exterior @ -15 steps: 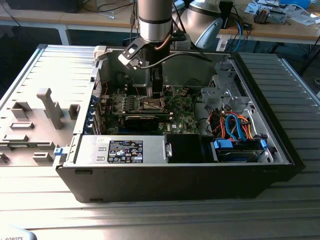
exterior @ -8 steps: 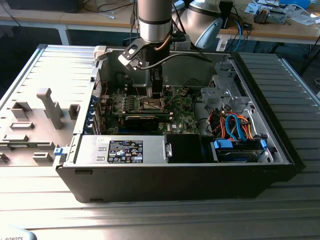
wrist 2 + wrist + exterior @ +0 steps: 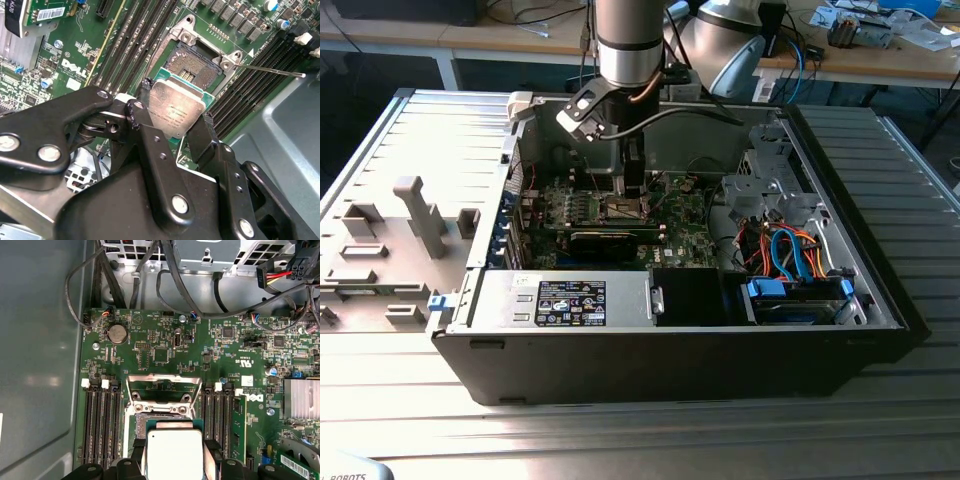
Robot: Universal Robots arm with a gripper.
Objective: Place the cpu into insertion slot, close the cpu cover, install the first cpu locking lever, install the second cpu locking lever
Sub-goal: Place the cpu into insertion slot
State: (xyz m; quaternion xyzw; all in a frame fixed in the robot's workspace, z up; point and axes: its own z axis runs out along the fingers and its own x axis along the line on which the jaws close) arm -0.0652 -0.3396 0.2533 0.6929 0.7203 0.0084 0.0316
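My gripper is shut on the cpu, a flat square chip with a dull silver top, one black finger on each of two opposite edges. It hangs just above and beside the insertion slot, whose dark centre lies bare. In the first wrist view the cpu sits between the fingers, with the insertion slot just past it. The cpu cover, a silvery frame, stands swung open at the slot's far edge. A thin locking lever sticks out from a slot corner. In the exterior view the gripper reaches down over the green board.
Long black memory slots flank the socket on both sides. A finned heat sink and a card stand close by. Cables run along the case wall. A drive cage with blue and orange wires fills the exterior view's right.
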